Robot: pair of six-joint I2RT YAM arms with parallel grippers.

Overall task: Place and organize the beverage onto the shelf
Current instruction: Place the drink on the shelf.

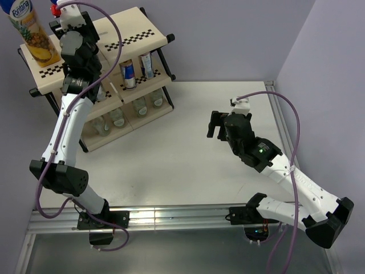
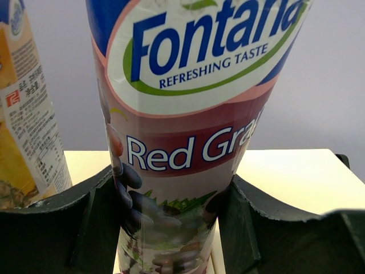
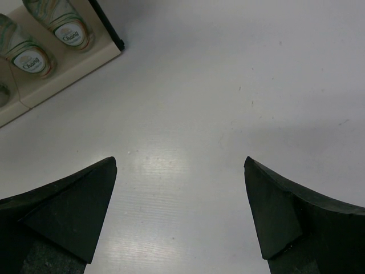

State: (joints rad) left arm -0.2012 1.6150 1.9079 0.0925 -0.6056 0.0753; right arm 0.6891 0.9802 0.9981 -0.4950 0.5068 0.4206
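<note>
The shelf (image 1: 154,39) stands at the far left of the table. The pineapple-yellow carton (image 1: 31,31) stands upright on its top tier. My left gripper (image 1: 59,13) is over that tier, just right of it, shut on the grape-purple carton (image 2: 188,114); only a bit of the carton shows from above. In the left wrist view the fingers (image 2: 85,217) press both sides of its lower body, and the yellow carton (image 2: 25,114) is close on the left. Two cans (image 1: 129,73) show on the middle tier, several clear bottles (image 1: 140,105) on the bottom. My right gripper (image 1: 217,124) is open and empty.
The right gripper (image 3: 179,162) hovers over bare white table (image 3: 228,85), with two bottles (image 3: 28,57) and the shelf's bottom corner at the upper left of its view. Walls close the back and right side. A metal rail (image 1: 171,217) runs along the near edge.
</note>
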